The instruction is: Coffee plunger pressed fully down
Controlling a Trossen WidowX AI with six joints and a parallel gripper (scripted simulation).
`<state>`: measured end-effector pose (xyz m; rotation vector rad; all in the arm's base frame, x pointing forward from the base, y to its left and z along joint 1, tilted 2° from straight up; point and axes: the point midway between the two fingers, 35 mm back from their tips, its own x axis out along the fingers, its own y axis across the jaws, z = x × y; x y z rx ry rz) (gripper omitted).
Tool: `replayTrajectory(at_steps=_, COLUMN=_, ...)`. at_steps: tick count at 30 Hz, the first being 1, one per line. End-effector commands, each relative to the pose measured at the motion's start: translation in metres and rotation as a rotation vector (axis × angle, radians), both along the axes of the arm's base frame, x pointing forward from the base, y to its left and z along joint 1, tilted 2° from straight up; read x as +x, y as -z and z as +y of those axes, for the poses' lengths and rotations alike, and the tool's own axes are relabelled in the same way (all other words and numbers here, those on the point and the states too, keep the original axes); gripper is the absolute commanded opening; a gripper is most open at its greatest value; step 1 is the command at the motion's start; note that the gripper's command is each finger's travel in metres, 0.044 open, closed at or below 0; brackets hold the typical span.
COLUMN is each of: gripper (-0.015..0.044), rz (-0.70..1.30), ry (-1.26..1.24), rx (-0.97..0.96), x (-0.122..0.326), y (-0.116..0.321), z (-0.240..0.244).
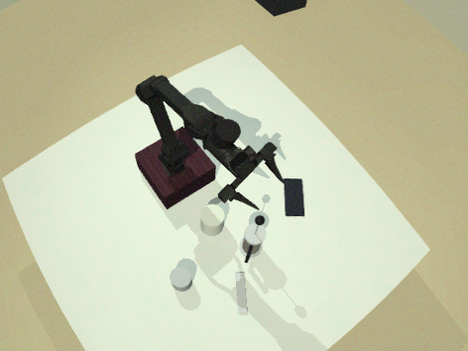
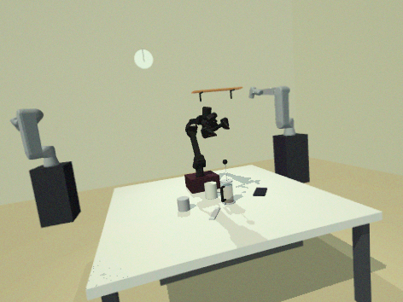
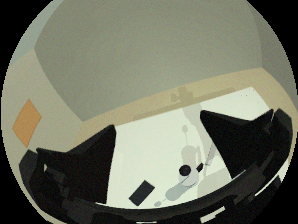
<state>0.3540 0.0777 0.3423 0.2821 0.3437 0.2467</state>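
Below claw (image 1: 260, 176), well apart: coffee press (image 1: 254, 240) upright on white table (image 2: 299, 222), pale cylinder body, dark side handle, thin rod topped by black plunger knob (image 2: 224, 161), raised high. Claw spread wide, pinching nothing, high above table.

White square tabletop (image 1: 347, 208) carries all items. Dark red box-shaped arm base (image 1: 198, 174) sits toward the rear. In the top view: cream cylindrical cup (image 1: 212, 220) just before the base; glass coffee press with black knobbed plunger (image 1: 255, 238) to its right; flat black rectangular slab (image 1: 293, 196) further right; grey cylindrical cup (image 1: 180, 278) front-left; thin grey bar (image 1: 241, 292) before the press.
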Motion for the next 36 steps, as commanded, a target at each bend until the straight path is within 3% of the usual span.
replayTrajectory(at_steps=1, gripper=0.044, rz=0.111, ry=-0.048, rx=-0.26, x=-0.024, y=0.071, z=-0.003)
replayTrajectory(at_steps=4, gripper=0.044, rz=0.147, ry=-0.073, rx=-0.341, x=-0.032, y=0.093, z=-0.004)
replayTrajectory(at_steps=13, gripper=0.044, rz=0.147, ry=-0.073, rx=-0.341, x=-0.034, y=0.15, z=-0.004)
replayTrajectory(at_steps=36, gripper=0.044, rz=0.145, ry=-0.073, rx=-0.34, x=-0.013, y=0.166, z=0.002)
